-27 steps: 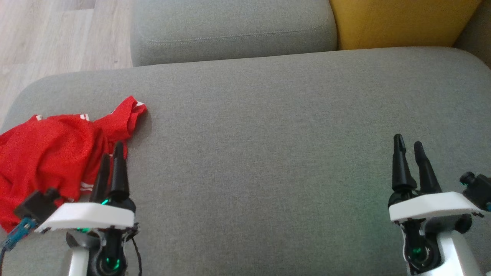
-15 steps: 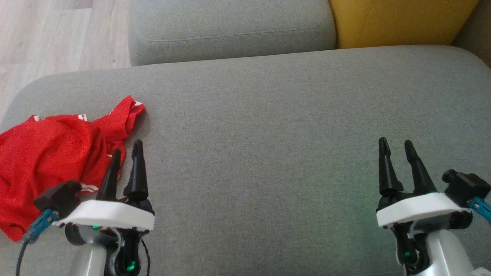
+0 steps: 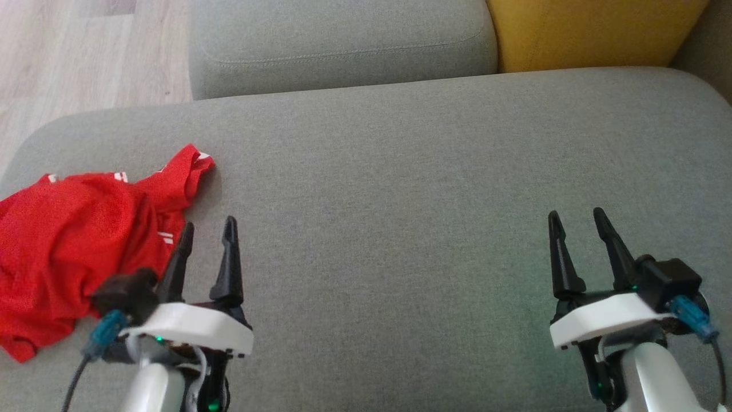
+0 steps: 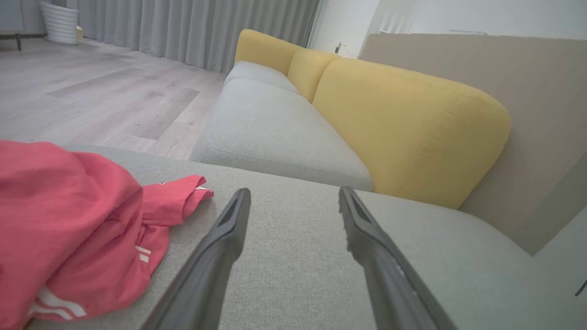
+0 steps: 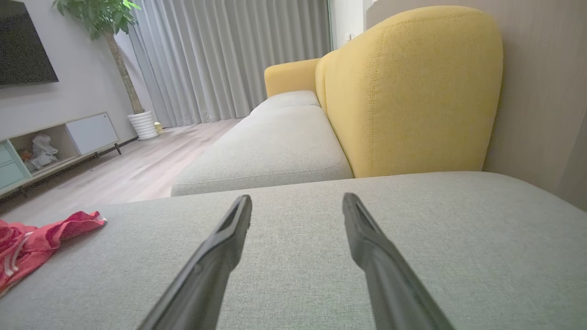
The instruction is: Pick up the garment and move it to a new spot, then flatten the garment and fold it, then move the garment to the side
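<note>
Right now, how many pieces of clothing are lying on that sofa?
1. A red garment lies crumpled at the left end of the grey seat, just left of the robot's open left gripper. Anything tucked beneath it would be hidden.

Head cam above cushion (image 3: 400, 171); wrist cams low along it

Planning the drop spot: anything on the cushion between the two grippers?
Nothing: in the head view the cushion between the left gripper and right gripper is bare. The garment lies crumpled left of the left gripper.
</note>
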`<state>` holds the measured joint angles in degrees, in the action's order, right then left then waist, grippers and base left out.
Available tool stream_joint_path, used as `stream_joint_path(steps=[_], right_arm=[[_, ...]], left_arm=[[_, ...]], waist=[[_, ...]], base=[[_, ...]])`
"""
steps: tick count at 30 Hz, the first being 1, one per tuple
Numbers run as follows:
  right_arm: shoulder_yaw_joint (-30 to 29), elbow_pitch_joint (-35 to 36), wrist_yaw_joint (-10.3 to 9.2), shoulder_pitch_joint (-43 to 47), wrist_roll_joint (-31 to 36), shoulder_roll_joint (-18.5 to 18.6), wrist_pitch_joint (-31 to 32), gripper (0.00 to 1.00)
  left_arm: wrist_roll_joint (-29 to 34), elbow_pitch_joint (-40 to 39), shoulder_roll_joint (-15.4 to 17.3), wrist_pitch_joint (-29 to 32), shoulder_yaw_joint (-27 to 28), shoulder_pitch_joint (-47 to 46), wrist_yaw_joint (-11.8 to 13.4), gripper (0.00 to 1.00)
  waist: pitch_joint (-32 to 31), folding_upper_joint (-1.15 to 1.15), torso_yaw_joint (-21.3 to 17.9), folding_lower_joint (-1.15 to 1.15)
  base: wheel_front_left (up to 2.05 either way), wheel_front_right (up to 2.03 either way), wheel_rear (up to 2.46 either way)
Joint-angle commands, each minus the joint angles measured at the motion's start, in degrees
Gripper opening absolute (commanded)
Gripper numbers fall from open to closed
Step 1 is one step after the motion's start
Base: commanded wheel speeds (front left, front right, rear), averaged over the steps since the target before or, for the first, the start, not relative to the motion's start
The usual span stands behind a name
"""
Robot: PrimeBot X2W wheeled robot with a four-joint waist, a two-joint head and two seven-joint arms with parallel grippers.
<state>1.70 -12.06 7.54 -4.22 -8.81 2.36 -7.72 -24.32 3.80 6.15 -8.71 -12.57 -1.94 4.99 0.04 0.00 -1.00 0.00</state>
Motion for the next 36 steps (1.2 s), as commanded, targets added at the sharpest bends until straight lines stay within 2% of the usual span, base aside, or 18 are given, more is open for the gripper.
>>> stream_joint_path(steps=[1,10,15,26,36], right_arm=[[1.18,1.98,-0.04,-3.36,1.94,0.4,-0.78,1.0],[2.2,2.35,-0.04,-3.04,9.04,0.43,-2.18,1.0],[2.47,2.05,-0.05,-2.37,5.97,0.45,-2.51,1.0],[2.5,-0.72,-0.05,-0.64,-0.29,0.49,-4.25,1.0],[3.32,-1.99,-0.05,-1.67,7.21,0.52,-5.88,1.0]], left_arm=[[1.82,-2.01,1.17,-0.66,0.9,-3.51,0.42,1.0],[8.11,-1.81,3.0,-2.16,-2.58,-4.33,4.4,1.0],[8.65,-1.93,2.38,-3.0,-2.86,-4.17,5.17,1.0],[11.02,-0.58,-0.71,-4.84,0.81,-1.88,2.32,1.0],[18.61,0.56,-2.14,-6.29,1.41,-1.82,0.25,1.0]], waist=[[0.0,0.0,0.03,0.0],[0.03,0.0,0.37,0.0],[0.15,0.0,0.62,0.0],[-0.1,0.0,1.06,0.0],[-0.5,0.0,1.14,0.0]], base=[[0.0,0.0,0.0],[0.0,0.0,0.0],[0.0,0.0,0.0],[0.0,0.0,0.0],[0.0,0.0,0.0]])
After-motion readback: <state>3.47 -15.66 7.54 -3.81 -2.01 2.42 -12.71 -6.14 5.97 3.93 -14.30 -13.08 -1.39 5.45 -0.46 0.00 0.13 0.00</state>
